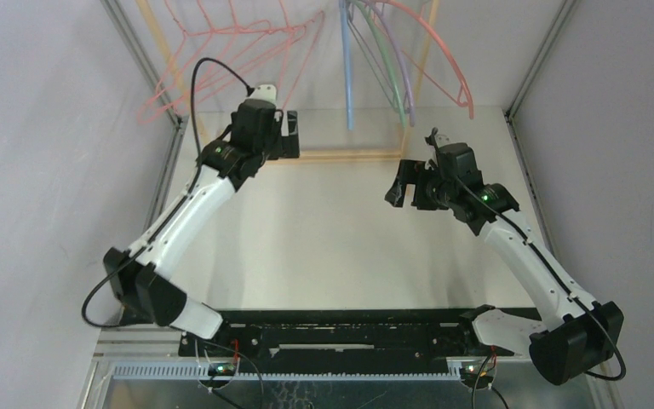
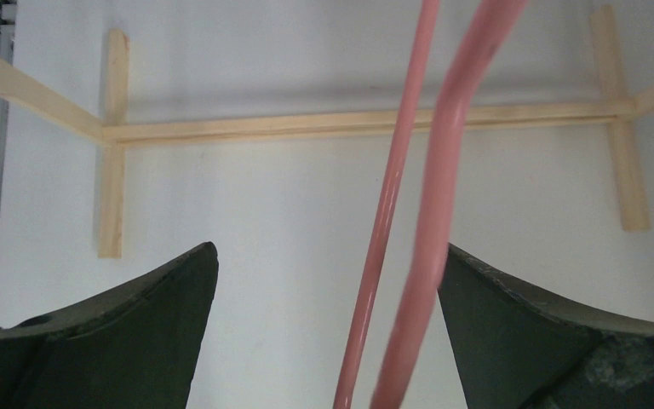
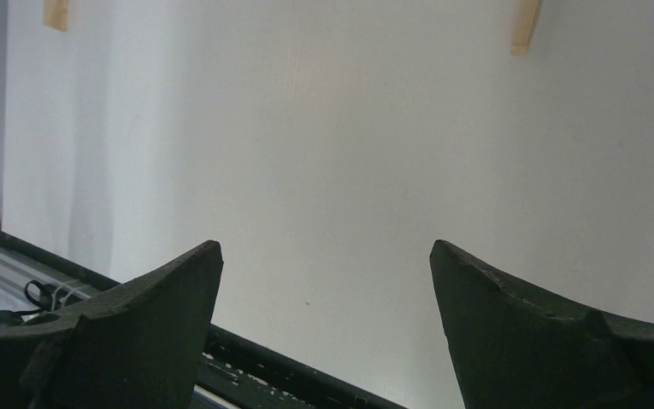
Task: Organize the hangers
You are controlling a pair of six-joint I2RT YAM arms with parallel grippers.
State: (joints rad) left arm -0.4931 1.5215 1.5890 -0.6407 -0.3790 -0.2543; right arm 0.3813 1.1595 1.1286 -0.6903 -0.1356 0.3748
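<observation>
A white table (image 1: 332, 247) between pale walls has a wooden rack (image 1: 341, 156) at its far edge, and every hanger in view hangs above it, none on the table. At far left the pink hangers (image 1: 221, 32) bunch together. The left hand (image 2: 328, 247) is beside them, spread wide, with two pink wires running loose between its fingers, ungripped. Right of centre hang the blue, green and lavender hangers (image 1: 348, 85) and a lone pink hanger (image 1: 468, 102). The right hand (image 3: 324, 245) hovers open and empty. Sorting looks nearly done, though the lone pink one may be left. No writing is legible.
</observation>
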